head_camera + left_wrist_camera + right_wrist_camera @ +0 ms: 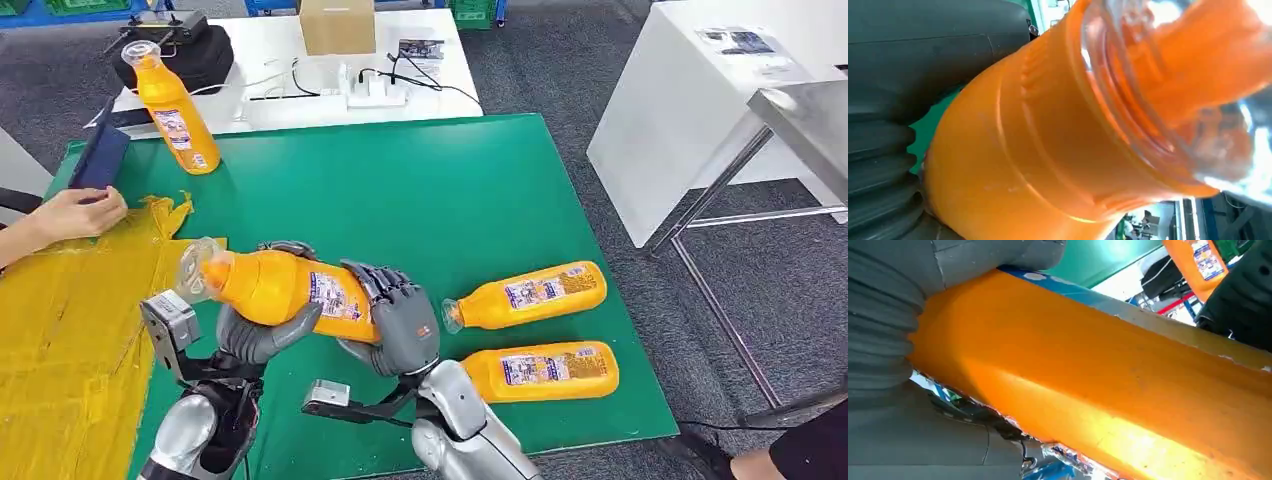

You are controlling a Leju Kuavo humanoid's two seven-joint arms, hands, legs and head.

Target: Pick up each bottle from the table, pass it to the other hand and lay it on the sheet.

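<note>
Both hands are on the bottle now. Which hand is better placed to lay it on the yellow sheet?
Left. The left hand grips the bottle near its neck, beside the yellow sheet; the right hand is farther away.

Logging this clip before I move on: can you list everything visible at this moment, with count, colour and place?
Held bottle: one, orange, between both robot hands above the table's near edge.
Lying bottles: two, orange, on the green mat at right.
Standing bottle: one, orange, far left of the mat.
Green mat: one, covers the table.
Yellow sheet: one, crumpled, left side.
Cardboard box: one, brown, white table behind.
Black bag: one, same table.
White table: one, at right.
Person's hand: one, on the sheet's far edge.
Left hand: grips the bottle near its neck.
Right hand: grips the bottle's base end.
</note>
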